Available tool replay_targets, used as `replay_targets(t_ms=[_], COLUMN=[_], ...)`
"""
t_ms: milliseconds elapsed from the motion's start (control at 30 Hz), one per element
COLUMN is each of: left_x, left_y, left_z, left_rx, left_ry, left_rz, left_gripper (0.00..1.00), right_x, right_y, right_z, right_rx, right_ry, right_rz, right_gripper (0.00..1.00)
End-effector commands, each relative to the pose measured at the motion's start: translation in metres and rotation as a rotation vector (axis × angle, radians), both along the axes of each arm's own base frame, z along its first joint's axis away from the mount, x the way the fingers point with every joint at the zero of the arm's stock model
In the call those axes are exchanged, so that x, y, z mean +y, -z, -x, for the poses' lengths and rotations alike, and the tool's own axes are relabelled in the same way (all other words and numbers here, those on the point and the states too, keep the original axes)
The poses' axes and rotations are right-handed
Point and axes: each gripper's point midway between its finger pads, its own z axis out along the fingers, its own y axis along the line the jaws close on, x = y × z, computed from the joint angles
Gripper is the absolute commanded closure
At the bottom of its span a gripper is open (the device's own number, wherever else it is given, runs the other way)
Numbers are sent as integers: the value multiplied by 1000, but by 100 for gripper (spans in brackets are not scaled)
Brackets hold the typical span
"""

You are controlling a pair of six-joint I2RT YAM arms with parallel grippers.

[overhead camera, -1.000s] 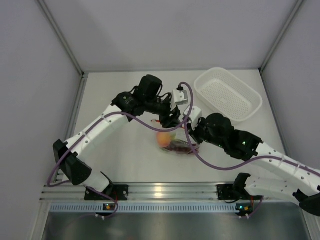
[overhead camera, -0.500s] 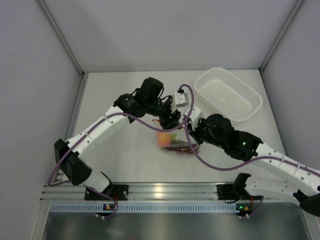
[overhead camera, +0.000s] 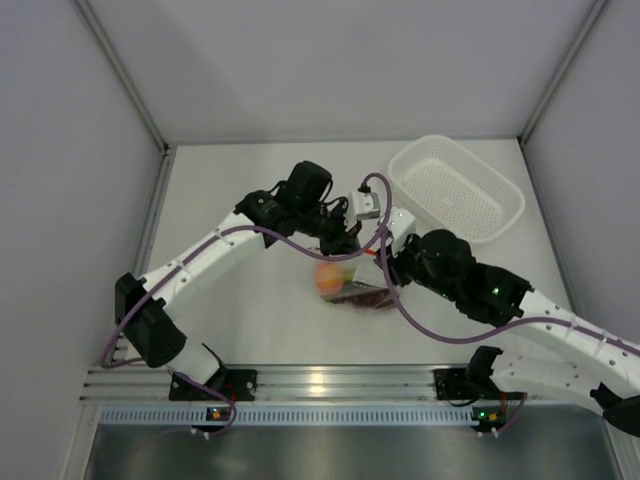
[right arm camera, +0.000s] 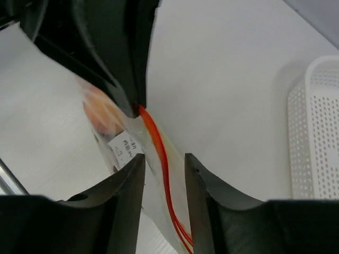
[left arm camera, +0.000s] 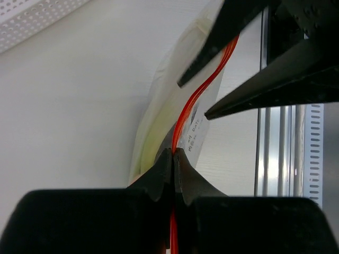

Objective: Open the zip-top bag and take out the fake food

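Note:
The zip-top bag (overhead camera: 352, 287) hangs mid-table, its orange-red zipper strip (left arm camera: 199, 91) uppermost. My left gripper (left arm camera: 173, 152) is shut on that strip, with the strip (right arm camera: 159, 148) running out from between its tips. My right gripper (right arm camera: 164, 160) stands open astride the same strip a little further along, its jaws not touching it. The right gripper's fingers (left arm camera: 275, 74) show spread in the left wrist view. Inside the bag are the fake food pieces: a round orange-pink fruit (overhead camera: 327, 277) and a dark grape bunch (overhead camera: 366, 297). A white label (right arm camera: 125, 146) sits on the bag's side.
A white perforated basket (overhead camera: 456, 188) stands at the back right, its corner (right arm camera: 313, 132) close to the right gripper. The aluminium rail (overhead camera: 320, 382) runs along the near edge. Both arms meet over the bag, and purple cables loop around them.
My left jaws have closed onto the zipper strip and that wrist has dropped slightly. The right jaws have parted from the strip. The bag hangs where it was.

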Motion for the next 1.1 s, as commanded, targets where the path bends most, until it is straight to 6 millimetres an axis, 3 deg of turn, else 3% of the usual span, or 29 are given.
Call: replay_targets(t_ms=[0, 33, 100, 133, 167, 300, 400, 533, 600, 667, 700, 767, 867, 1067], left_x=[-5, -5, -4, -5, -6, -10, -17, -27, -27, -21, -8, 4, 30, 77], left_y=[-8, -8, -9, -8, -10, -19, -28, -25, -31, -31, -38, -48, -69, -109], left_z=[-6, -8, -11, -12, -13, -15, -11, 2, -4, -16, -34, -49, -72, -82], left_rx=[-32, -30, -34, -38, -55, -110, -140, -150, -158, -176, -218, -253, -266, -352], left_ry=[-35, -62, -101, -128, -147, -237, -295, -329, -392, -481, -609, -722, -919, -1123], left_rz=[8, 0, -8, -11, -6, 27, 74, 114, 147, 154, 164, 175, 219, 286], left_gripper=[100, 100, 100, 100, 100, 100, 100, 100, 100, 100, 100, 100, 100, 100], right_x=[-16, -31, -48, -54, -62, -94, -96, -104, -106, -106, -107, -107, -98, -64], right_y=[-42, -55, -61, -68, -59, -49, -34, -28, -17, -15, -8, -9, -21, -52], right_z=[-17, -23, -27, -26, -25, -32, -22, -5, 2, 9, 11, 12, 10, -2], right_rx=[-60, -53, -26, -14, 41, 104, 173, 236, 263, 279, 286, 287, 285, 294], right_ry=[188, 315, 435, 463, 517, 711, 731, 742, 740, 716, 717, 713, 676, 563], right_rz=[-192, -279, -353, -391, -395, -468, -510, -582, -589, -626, -622, -632, -664, -726], right_gripper=[61, 54, 36, 33, 31, 30, 32, 32, 33, 34, 35, 34, 34, 33])
